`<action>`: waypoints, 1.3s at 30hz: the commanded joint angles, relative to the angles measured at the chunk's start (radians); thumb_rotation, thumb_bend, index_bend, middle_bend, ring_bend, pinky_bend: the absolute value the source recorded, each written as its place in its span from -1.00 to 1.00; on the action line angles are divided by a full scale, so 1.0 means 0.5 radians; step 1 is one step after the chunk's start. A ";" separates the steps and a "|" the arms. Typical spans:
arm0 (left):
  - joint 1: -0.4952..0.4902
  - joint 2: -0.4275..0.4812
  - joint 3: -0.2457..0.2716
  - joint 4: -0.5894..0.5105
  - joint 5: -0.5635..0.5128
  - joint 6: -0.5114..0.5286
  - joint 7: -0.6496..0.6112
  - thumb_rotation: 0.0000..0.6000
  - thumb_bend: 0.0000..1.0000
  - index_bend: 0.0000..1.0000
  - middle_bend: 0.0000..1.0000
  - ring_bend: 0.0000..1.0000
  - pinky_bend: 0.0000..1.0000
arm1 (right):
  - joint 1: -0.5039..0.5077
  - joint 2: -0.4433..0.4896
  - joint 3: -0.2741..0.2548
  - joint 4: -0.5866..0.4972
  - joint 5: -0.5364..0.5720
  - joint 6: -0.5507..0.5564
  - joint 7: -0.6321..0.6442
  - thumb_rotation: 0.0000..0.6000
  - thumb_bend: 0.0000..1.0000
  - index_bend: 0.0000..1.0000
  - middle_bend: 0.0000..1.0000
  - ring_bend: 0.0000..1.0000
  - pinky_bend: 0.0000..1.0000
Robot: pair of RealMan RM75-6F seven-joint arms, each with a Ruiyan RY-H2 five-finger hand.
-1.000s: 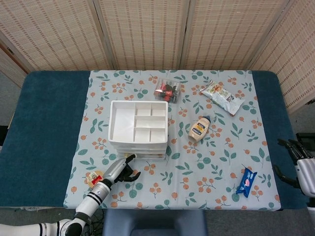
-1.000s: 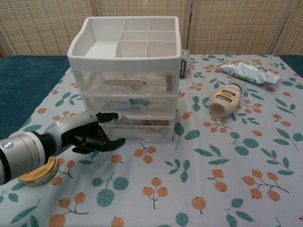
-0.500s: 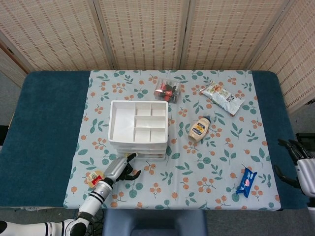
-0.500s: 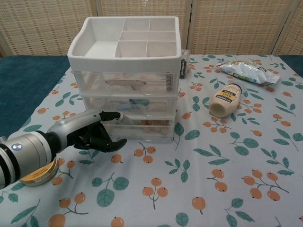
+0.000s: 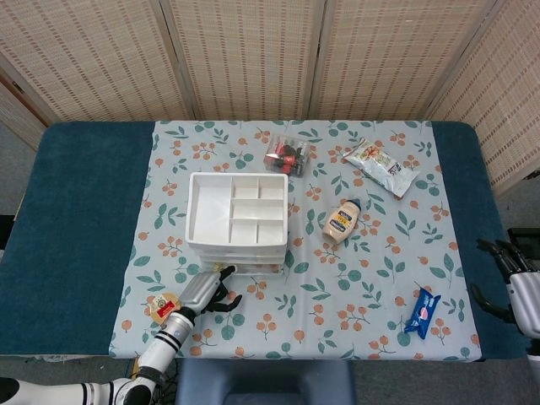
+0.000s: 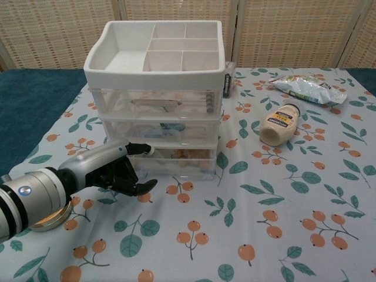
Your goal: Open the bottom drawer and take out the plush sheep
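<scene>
Since a second ago our left hand [image 6: 114,172] has crept a little closer to the drawer unit [image 6: 157,94], and its upper fingertip now sits at the front lip of the bottom drawer [image 6: 176,160], which we judge to be barely cracked open at best. We cannot make out the plush sheep itself; something pale and brownish shows through the clear drawer front, so we take it to be inside. Our left hand's fingers are loosely curled with the thumb spread below, gripping nothing that we can see. We are in the opening step: next the fingertip needs to hook the lip and draw straight toward the near edge of the table, without dragging the whole unit along. A round tin [image 6: 47,217] lies just beside our left wrist. A mayonnaise bottle [image 6: 279,125] lies to the right of the unit. Our right hand [image 5: 516,287] waits off the table's right edge, fingers apart and empty.
</scene>
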 commanded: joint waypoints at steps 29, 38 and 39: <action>0.087 0.166 0.228 -0.252 0.239 0.036 0.081 1.00 -0.25 -0.43 1.00 1.00 1.00 | 0.004 -0.003 -0.002 -0.005 -0.006 -0.004 -0.003 1.00 -0.26 -0.77 -0.52 -0.65 -0.50; 0.112 0.182 0.266 -0.296 0.290 0.049 0.083 1.00 -0.25 -0.43 1.00 1.00 1.00 | 0.008 -0.007 -0.002 0.002 -0.005 -0.011 0.004 1.00 -0.26 -0.77 -0.52 -0.65 -0.50; 0.112 0.184 0.268 -0.299 0.289 0.046 0.089 1.00 -0.25 -0.43 1.00 1.00 1.00 | 0.009 -0.008 -0.001 0.002 -0.005 -0.012 0.005 1.00 -0.26 -0.76 -0.52 -0.65 -0.50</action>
